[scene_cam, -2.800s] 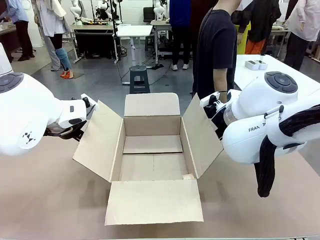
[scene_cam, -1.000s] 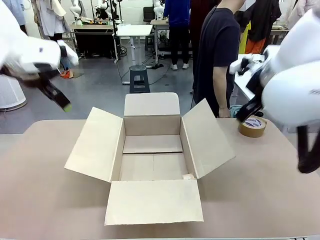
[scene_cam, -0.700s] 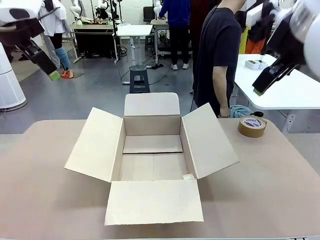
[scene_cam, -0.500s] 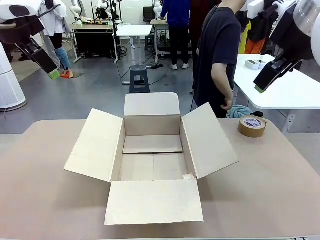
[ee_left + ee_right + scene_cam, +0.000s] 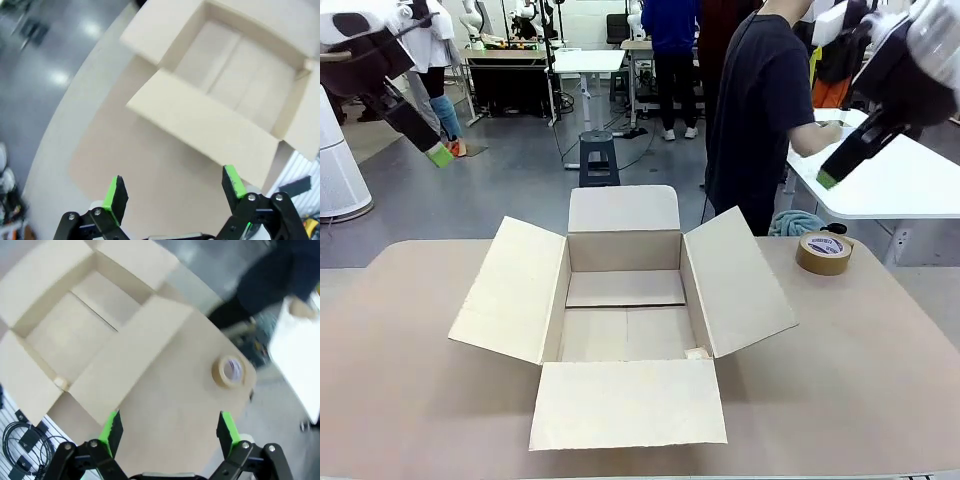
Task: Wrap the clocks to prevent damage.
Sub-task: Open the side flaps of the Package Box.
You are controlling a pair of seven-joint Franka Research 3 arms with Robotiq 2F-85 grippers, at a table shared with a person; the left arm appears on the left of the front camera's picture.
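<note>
Clocks: whereabouts can't be told. Left claw (image 5: 172, 179) spread, empty, high at far left. Right claw (image 5: 169, 419) spread, empty, high at far right. Both look down on open box (image 5: 625, 250) mid-worktop (image 5: 410, 400), well apart from it, about equally near. Tape (image 5: 825, 253) lies near box's right flap, right arm nearer.
</note>
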